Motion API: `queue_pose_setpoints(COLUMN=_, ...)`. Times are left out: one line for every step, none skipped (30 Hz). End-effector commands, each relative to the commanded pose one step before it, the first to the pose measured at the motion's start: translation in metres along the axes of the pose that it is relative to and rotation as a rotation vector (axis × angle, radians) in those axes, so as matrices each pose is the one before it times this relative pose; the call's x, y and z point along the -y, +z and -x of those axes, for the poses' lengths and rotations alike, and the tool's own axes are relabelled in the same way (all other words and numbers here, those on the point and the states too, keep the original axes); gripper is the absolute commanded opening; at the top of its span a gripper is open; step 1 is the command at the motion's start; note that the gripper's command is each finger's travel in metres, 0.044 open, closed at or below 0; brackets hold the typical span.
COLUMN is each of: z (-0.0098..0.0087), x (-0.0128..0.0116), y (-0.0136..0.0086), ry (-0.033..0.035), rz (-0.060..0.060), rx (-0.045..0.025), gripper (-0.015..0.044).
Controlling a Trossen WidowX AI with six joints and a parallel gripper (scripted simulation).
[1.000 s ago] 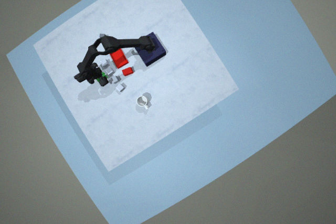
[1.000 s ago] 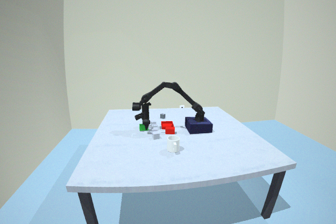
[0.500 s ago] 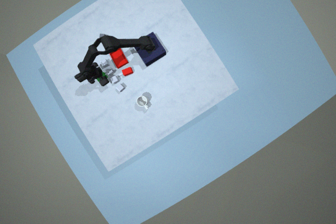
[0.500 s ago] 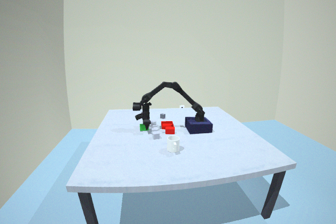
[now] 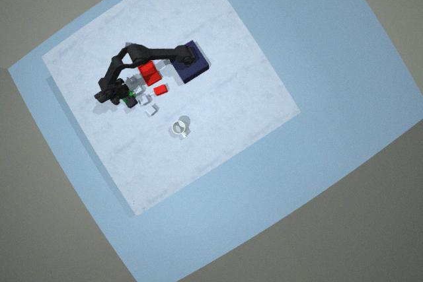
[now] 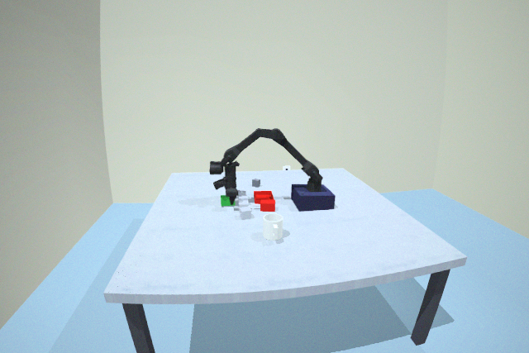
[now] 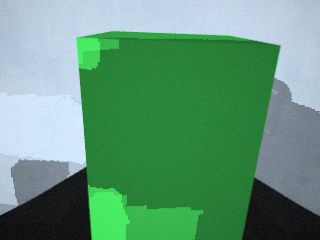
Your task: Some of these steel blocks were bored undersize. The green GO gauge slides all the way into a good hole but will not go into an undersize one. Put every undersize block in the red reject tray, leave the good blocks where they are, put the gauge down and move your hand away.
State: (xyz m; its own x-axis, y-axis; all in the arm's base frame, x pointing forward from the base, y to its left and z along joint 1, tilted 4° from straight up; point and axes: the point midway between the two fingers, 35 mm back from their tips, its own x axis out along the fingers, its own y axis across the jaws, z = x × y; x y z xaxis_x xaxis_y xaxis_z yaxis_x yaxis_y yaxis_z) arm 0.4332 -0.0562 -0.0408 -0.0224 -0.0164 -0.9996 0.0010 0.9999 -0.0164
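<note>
From my remote station I hold the green GO gauge (image 5: 131, 94) (image 6: 226, 201) (image 7: 170, 125) in the gripper (image 5: 130, 100) (image 6: 231, 200), its jaws about half open and clamped on the gauge's green body. The step in hand looks to be gauging the steel blocks (image 5: 145, 100) (image 6: 245, 212), which cluster at the gauge's three o'clock in the top view. The next move, I judge, calls for squaring the gauge over one bore and pressing gently; whether its tip is in a hole I cannot tell. In that view the red reject tray (image 5: 154, 78) (image 6: 263, 192) sits at one o'clock from the gauge and a red block-like piece (image 5: 160, 90) (image 6: 268, 205) at three, leaving tight room among neighbouring blocks. The white mug (image 5: 178, 127) (image 6: 272, 229) stands well apart at four o'clock; the nearest table edge runs past at eight, with room between.
</note>
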Motion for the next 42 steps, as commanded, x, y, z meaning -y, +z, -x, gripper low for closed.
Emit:
queue_pose_setpoints(z=0.00101, x=0.00091, y=-0.00179, ry=-0.00557, rz=0.0049, rx=0.00137, gripper=0.0000)
queue_pose_setpoints(z=-0.00002, x=0.00000, y=-0.00023, ry=0.00000, rz=0.0000, rx=-0.00002, gripper=0.0000)
queue_pose_setpoints(z=-0.00002, x=0.00000, y=-0.00023, ry=0.00000, rz=0.0000, rx=-0.00002, gripper=0.0000)
queue_pose_setpoints(z=-0.00002, x=0.00000, y=-0.00023, ry=0.00000, rz=0.0000, rx=-0.00002, gripper=0.0000)
queue_pose_setpoints(z=-0.00001, x=0.00000, y=-0.00023, ry=0.00000, rz=0.0000, rx=-0.00002, gripper=0.0000)
queue_pose_setpoints(z=-0.00001, x=0.00000, y=-0.00023, ry=0.00000, rz=0.0000, rx=-0.00002, gripper=0.0000)
queue_pose_setpoints(z=-0.00001, x=0.00000, y=-0.00023, ry=0.00000, rz=0.0000, rx=-0.00002, gripper=0.0000)
queue_pose_setpoints(z=-0.00001, x=0.00000, y=-0.00023, ry=0.00000, rz=0.0000, rx=-0.00002, gripper=0.0000)
queue_pose_setpoints(z=0.00000, x=0.00000, y=-0.00023, ry=0.00000, rz=0.0000, rx=-0.00002, gripper=0.0000)
queue_pose_setpoints(z=0.00000, x=0.00000, y=-0.00024, ry=0.00000, rz=0.0000, rx=-0.00002, gripper=0.0000)
queue_pose_setpoints(z=0.00000, x=0.00000, y=-0.00024, ry=0.00000, rz=0.0000, rx=-0.00002, gripper=0.0000)
queue_pose_setpoints(z=0.00000, x=0.00000, y=-0.00024, ry=0.00000, rz=0.0000, rx=-0.00002, gripper=0.0000)
queue_pose_setpoints(z=0.00000, x=0.00000, y=-0.00024, ry=0.00000, rz=0.0000, rx=-0.00002, gripper=0.0000)
queue_pose_setpoints(z=0.00000, x=0.00000, y=-0.00024, ry=0.00000, rz=0.0000, rx=-0.00002, gripper=0.0000)
queue_pose_setpoints(z=0.00000, x=0.00000, y=-0.00024, ry=0.00000, rz=0.0000, rx=-0.00002, gripper=0.0000)
queue_pose_setpoints(z=0.00000, x=0.00000, y=-0.00024, ry=0.00000, rz=0.0000, rx=-0.00002, gripper=0.0000)
queue_pose_setpoints(z=0.00000, x=0.00000, y=-0.00024, ry=0.00000, rz=0.0000, rx=-0.00002, gripper=0.0000)
queue_pose_setpoints(z=-0.00001, x=0.00000, y=-0.00024, ry=0.00000, rz=0.0000, rx=-0.00002, gripper=0.0000)
queue_pose_setpoints(z=-0.00001, x=0.00000, y=-0.00024, ry=0.00000, rz=0.0000, rx=-0.00002, gripper=0.0000)
queue_pose_setpoints(z=-0.00001, x=0.00000, y=-0.00024, ry=0.00000, rz=0.0000, rx=-0.00002, gripper=0.0000)
queue_pose_setpoints(z=-0.00001, x=0.00000, y=-0.00024, ry=0.00000, rz=0.0000, rx=-0.00002, gripper=0.0000)
queue_pose_setpoints(z=-0.00001, x=0.00000, y=-0.00024, ry=0.00000, rz=0.0000, rx=-0.00002, gripper=0.0000)
queue_pose_setpoints(z=-0.00002, x=0.00000, y=-0.00024, ry=0.00000, rz=0.0000, rx=-0.00002, gripper=0.0000)
queue_pose_setpoints(z=-0.00002, x=0.00000, y=-0.00023, ry=0.00000, rz=0.0000, rx=-0.00002, gripper=0.0000)
queue_pose_setpoints(z=-0.00002, x=0.00000, y=-0.00023, ry=0.00000, rz=0.0000, rx=-0.00002, gripper=0.0000)
queue_pose_setpoints(z=-0.00002, x=0.00000, y=-0.00023, ry=0.00000, rz=0.0000, rx=-0.00002, gripper=0.0000)
queue_pose_setpoints(z=-0.00002, x=0.00000, y=-0.00023, ry=0.00000, rz=0.0000, rx=-0.00002, gripper=0.0000)
queue_pose_setpoints(z=-0.00002, x=0.00000, y=-0.00023, ry=0.00000, rz=0.0000, rx=-0.00002, gripper=0.0000)
queue_pose_setpoints(z=-0.00002, x=0.00000, y=-0.00023, ry=0.00000, rz=0.0000, rx=-0.00002, gripper=0.0000)
queue_pose_setpoints(z=-0.00002, x=0.00000, y=-0.00023, ry=0.00000, rz=0.0000, rx=-0.00002, gripper=0.0000)
queue_pose_setpoints(z=-0.00002, x=0.00000, y=-0.00023, ry=0.00000, rz=0.0000, rx=-0.00002, gripper=0.0000)
queue_pose_setpoints(z=-0.00002, x=0.00000, y=-0.00023, ry=0.00000, rz=0.0000, rx=-0.00002, gripper=0.0000)
queue_pose_setpoints(z=-0.00002, x=0.00000, y=-0.00023, ry=0.00000, rz=0.0000, rx=-0.00002, gripper=0.0000)
queue_pose_setpoints(z=-0.00002, x=0.00000, y=-0.00023, ry=0.00000, rz=0.0000, rx=-0.00002, gripper=0.0000)
queue_pose_setpoints(z=-0.00002, x=0.00000, y=-0.00023, ry=0.00000, rz=0.0000, rx=-0.00002, gripper=0.0000)
queue_pose_setpoints(z=-0.00001, x=0.00000, y=-0.00023, ry=0.00000, rz=0.0000, rx=-0.00002, gripper=0.0000)
queue_pose_setpoints(z=-0.00001, x=0.00000, y=-0.00023, ry=0.00000, rz=0.0000, rx=-0.00002, gripper=0.0000)
queue_pose_setpoints(z=-0.00001, x=0.00000, y=-0.00023, ry=0.00000, rz=0.0000, rx=-0.00002, gripper=0.0000)
queue_pose_setpoints(z=-0.00001, x=0.00000, y=-0.00023, ry=0.00000, rz=0.0000, rx=-0.00002, gripper=0.0000)
queue_pose_setpoints(z=-0.00001, x=0.00000, y=-0.00023, ry=0.00000, rz=0.0000, rx=-0.00002, gripper=0.0000)
queue_pose_setpoints(z=-0.00001, x=0.00000, y=-0.00023, ry=0.00000, rz=0.0000, rx=-0.00002, gripper=0.0000)
queue_pose_setpoints(z=-0.00001, x=0.00000, y=-0.00023, ry=0.00000, rz=0.0000, rx=-0.00002, gripper=0.0000)
